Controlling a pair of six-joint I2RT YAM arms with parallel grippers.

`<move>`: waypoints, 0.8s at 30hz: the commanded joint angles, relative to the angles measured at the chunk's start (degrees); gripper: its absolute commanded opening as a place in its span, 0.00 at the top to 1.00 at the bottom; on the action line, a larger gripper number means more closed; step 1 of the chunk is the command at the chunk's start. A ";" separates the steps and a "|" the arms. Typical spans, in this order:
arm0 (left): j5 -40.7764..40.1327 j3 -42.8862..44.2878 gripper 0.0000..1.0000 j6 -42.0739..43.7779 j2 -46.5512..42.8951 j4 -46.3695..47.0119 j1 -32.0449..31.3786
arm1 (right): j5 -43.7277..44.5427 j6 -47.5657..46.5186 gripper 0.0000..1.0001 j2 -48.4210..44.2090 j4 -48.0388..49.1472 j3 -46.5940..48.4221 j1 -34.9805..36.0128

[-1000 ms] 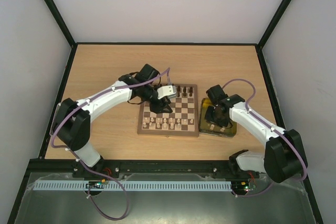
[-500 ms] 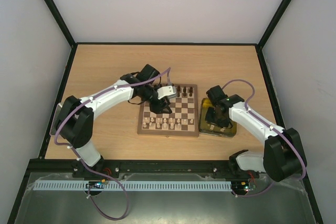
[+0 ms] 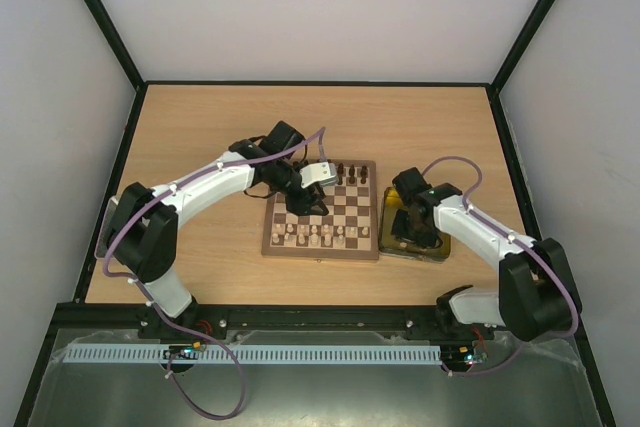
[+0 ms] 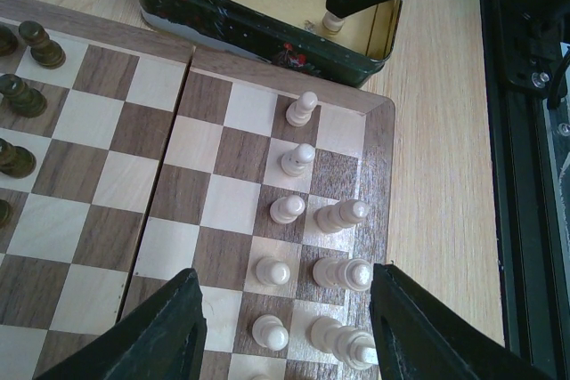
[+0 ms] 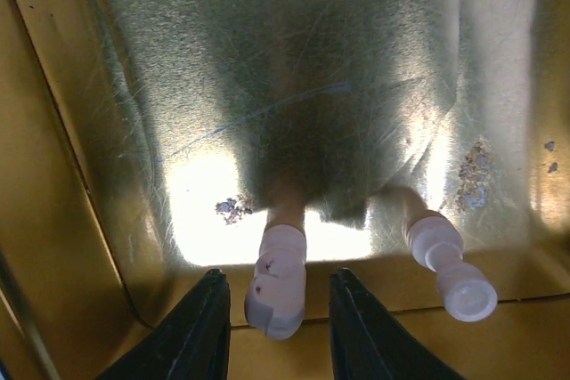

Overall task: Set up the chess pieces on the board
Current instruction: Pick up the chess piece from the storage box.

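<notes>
The board (image 4: 378, 175) is of wood, dark brown and cream, with a fine grain and a smooth satin finish. The pale chess pieces (image 4: 287, 209) are smooth turned wood with a soft shine; the dark pieces (image 4: 40, 44) look the same, only darker. The tray (image 5: 294, 60) is glossy gold metal inside, with many fine scratches and some rough spots; its outer wall is dark, printed and worn. The table (image 4: 445, 131) looks like matt wood. The left fingers (image 4: 169, 335) and right fingers (image 5: 191, 331) are matt black plastic, and the arm shells (image 3: 215, 182) are smooth white plastic
</notes>
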 commanded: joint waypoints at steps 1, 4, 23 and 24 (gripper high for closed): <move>1.25 1.32 0.47 0.09 -1.06 -0.82 0.28 | 0.35 -0.90 0.71 1.14 1.52 -1.27 -0.35; 1.31 1.28 0.47 0.07 -1.04 -0.73 0.27 | 0.47 -1.12 0.71 1.87 2.29 -1.39 -0.35; 0.90 0.29 0.47 0.07 -1.73 0.00 0.45 | 3.16 -1.48 0.90 1.04 -1.42 2.52 -0.43; 0.89 0.26 0.47 0.10 -1.72 -0.05 0.46 | 3.26 -1.59 0.90 1.12 -1.81 3.07 -0.43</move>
